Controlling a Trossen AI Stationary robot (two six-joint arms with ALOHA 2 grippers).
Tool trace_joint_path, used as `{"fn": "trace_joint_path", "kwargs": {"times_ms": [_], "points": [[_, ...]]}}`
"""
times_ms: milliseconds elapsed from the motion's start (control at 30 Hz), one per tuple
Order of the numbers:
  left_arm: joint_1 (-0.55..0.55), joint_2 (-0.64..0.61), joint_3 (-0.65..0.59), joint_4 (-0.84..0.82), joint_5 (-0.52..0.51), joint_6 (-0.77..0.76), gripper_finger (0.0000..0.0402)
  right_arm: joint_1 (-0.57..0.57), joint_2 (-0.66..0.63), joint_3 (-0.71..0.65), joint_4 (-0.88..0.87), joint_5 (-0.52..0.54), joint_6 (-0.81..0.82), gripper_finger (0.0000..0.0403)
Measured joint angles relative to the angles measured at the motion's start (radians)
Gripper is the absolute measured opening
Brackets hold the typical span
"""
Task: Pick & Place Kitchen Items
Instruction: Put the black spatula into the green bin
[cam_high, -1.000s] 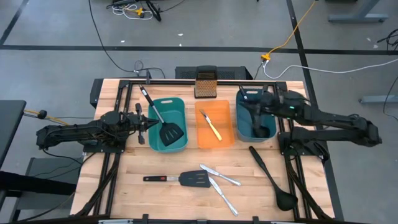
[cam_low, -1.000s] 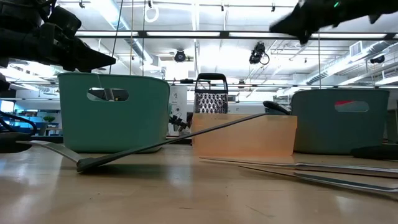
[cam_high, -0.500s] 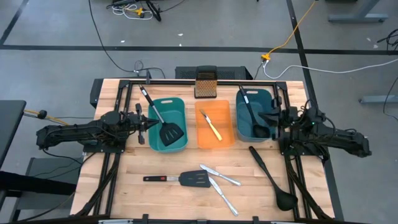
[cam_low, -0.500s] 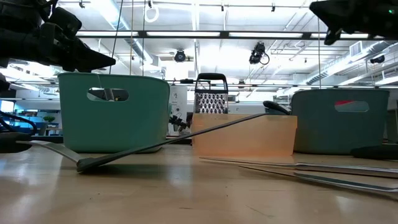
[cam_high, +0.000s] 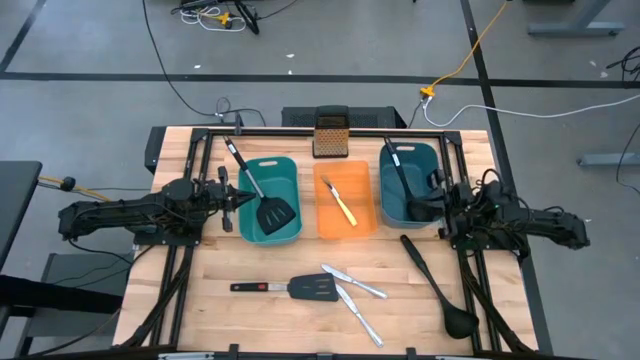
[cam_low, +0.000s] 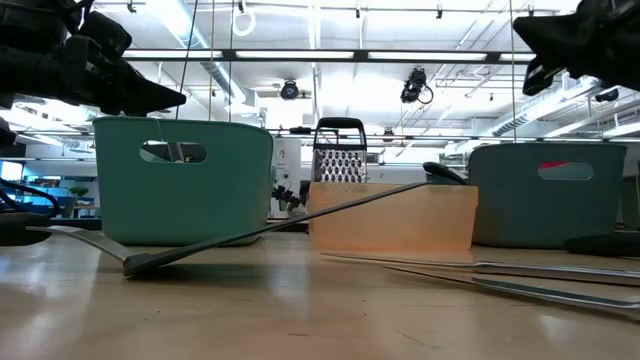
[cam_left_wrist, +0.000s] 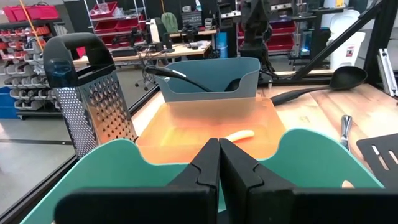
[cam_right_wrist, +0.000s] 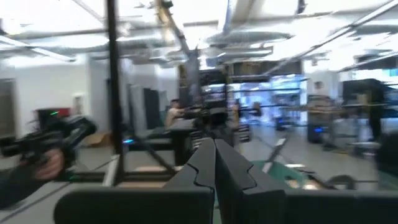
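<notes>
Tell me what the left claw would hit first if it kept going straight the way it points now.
Probably the near wall of the teal bin: the left claw, shut, points across it toward the orange bin beyond. It may sit high enough to clear the rim; depth is unclear.

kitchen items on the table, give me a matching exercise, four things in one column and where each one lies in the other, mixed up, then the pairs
Things:
1. yellow-handled knife
2. spatula with its blade in a bin
3. ladle outside the bins
4. grater

Places:
A. on the bare table, right side
B. in the orange bin
C. upright at the table's far edge, behind the bins
D. in the left teal bin, handle sticking out over the rim

Pairs: 1-B, 2-D, 3-A, 4-C
</notes>
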Motion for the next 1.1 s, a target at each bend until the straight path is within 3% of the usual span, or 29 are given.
{"fn": "trace_joint_path", "kwargs": {"times_ms": [100,567,733,833,1100], "points": [[0.000,0.000,0.000,-0.001,0.000,-0.004,0.0009,0.018,0.000,0.000,-0.024,0.046,-0.001,0.0003],[0.000,0.000,0.000,-0.020,0.000,-0.004,0.0009,0.025,0.000,0.000,-0.149,0.010,0.031,0.0009],[0.000,0.000,0.000,-0.034,0.143,-0.020,0.0009,0.025,0.000,0.000,-0.145,0.011,0.030,0.0007],[-0.006,0.000,0.005,0.001,0.148,-0.089,0.0008,0.025,0.000,0.000,-0.145,0.012,0.020,0.0010],[-0.098,0.069,0.165,-0.093,0.098,-0.147,0.0004,0.025,0.000,0.000,-0.145,0.038,0.027,0.0014]]}}
